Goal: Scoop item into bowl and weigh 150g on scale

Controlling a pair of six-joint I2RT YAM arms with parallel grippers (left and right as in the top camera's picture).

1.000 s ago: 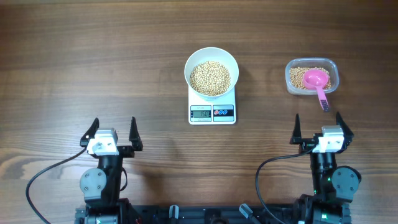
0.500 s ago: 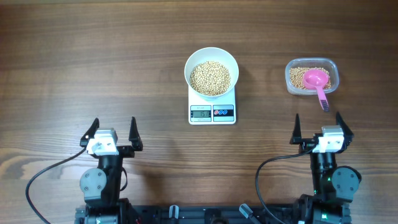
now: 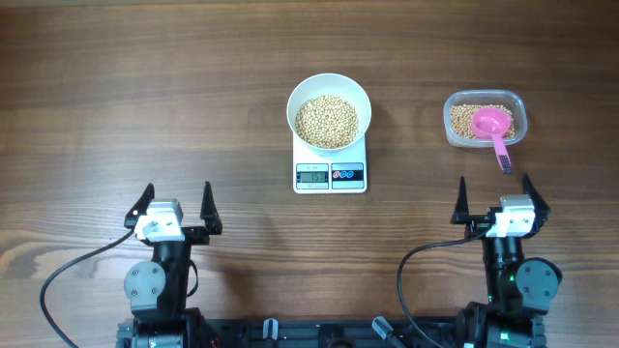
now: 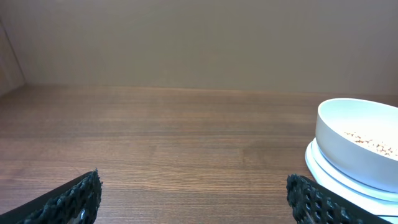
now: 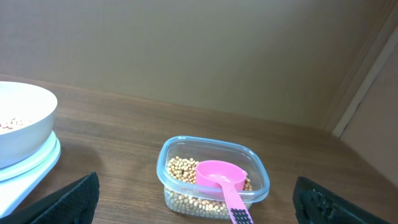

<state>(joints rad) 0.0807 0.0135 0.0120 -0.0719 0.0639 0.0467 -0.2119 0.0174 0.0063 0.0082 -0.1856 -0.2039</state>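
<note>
- I've got small, round, tan beans point(image 3: 327, 122) heaped in the white bowl point(image 3: 294, 104), sitting on the scale point(image 3: 330, 176) mid-table point(image 3: 116, 87).
- More beans fill the clear tub point(image 3: 451, 106), pink scoop point(image 3: 491, 123) resting inside.
- My left pincer point(image 3: 177, 193) and right pincer point(image 3: 494, 184) are spread wide, empty.

No legible text, digits on the scale point(image 3: 330, 176) too blurred
</note>
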